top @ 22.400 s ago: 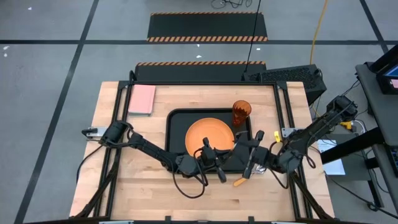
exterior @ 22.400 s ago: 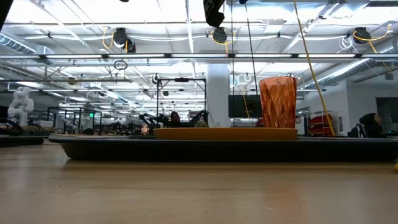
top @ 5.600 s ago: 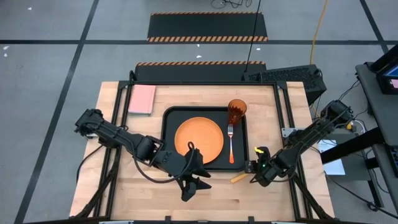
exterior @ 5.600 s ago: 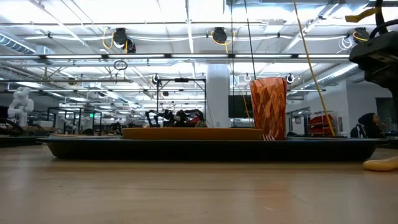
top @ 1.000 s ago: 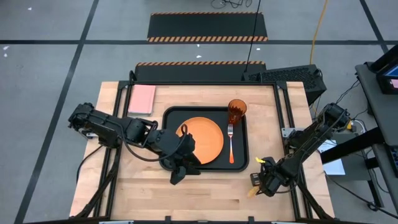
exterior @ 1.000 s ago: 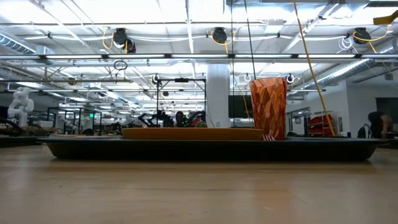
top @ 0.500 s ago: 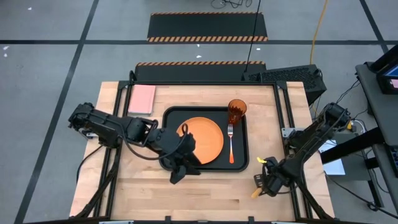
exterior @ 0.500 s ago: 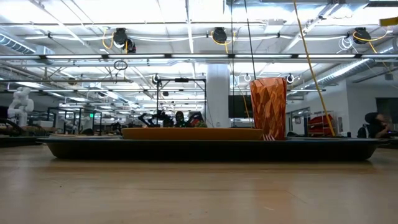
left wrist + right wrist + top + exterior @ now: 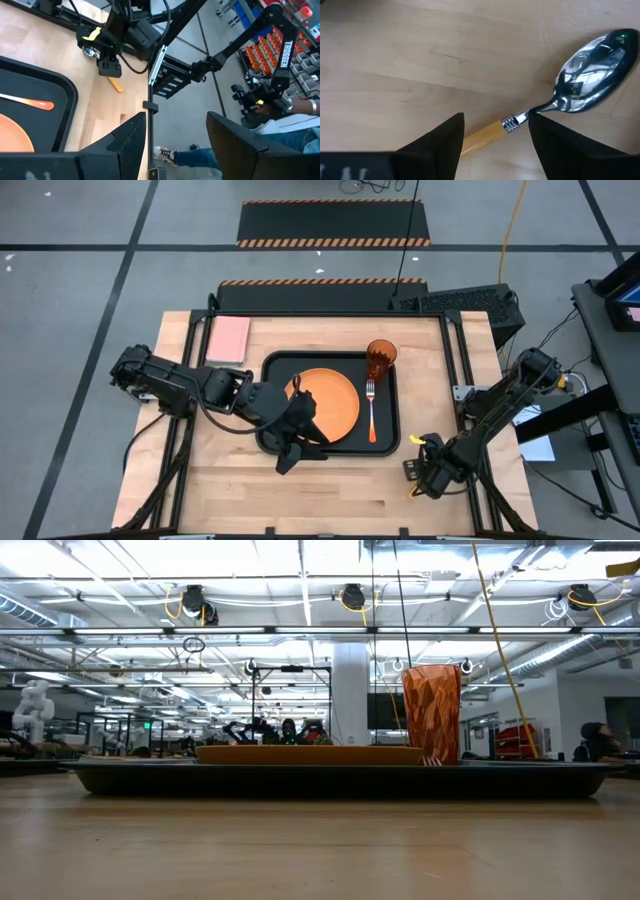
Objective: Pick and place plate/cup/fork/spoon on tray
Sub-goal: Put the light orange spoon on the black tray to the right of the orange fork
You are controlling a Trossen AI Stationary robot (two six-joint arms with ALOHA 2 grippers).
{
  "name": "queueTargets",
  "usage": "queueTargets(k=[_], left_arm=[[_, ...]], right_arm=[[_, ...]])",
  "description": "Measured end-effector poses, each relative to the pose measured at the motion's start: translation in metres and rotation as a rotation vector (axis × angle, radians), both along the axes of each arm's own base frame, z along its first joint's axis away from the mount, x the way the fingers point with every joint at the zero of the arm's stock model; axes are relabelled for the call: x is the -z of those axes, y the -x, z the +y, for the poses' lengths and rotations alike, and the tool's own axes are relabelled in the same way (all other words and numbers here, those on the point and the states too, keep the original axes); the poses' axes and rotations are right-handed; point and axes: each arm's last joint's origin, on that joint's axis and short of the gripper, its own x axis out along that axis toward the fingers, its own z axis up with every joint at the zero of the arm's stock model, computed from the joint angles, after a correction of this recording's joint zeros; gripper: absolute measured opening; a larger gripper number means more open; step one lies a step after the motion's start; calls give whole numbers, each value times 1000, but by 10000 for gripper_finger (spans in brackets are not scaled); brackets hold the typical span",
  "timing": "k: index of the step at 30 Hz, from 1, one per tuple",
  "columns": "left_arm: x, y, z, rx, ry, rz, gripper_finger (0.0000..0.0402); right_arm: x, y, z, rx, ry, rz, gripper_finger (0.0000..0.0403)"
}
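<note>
The black tray (image 9: 272,370) holds the orange plate (image 9: 335,400), the cup (image 9: 384,360) at its far right corner, and the fork (image 9: 371,415) right of the plate. The spoon (image 9: 585,55) lies flat on the wood near the table's near right corner. My right gripper (image 9: 495,132) points down over it, open, with a finger on either side of the yellow handle (image 9: 482,137), close to the neck. My left gripper (image 9: 288,460) hovers open and empty above the tray's near left corner. In the left wrist view the spoon's handle (image 9: 116,85) shows below my right gripper (image 9: 107,62).
A pink pad (image 9: 229,339) lies at the table's far left. Bare wood stretches along the near edge (image 9: 300,505) and left of the tray. The table's right edge and its frame rail (image 9: 155,65) run close beside the spoon. People are in the room beyond.
</note>
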Motion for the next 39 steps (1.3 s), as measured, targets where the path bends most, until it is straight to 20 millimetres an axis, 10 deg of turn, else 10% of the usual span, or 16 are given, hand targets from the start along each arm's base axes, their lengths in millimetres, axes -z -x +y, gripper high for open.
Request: queueTargets(k=[39], left_arm=[[-1,-1,2,45,3,-6,211]], right_arm=[[-11,-8,10,0,21,43,210]])
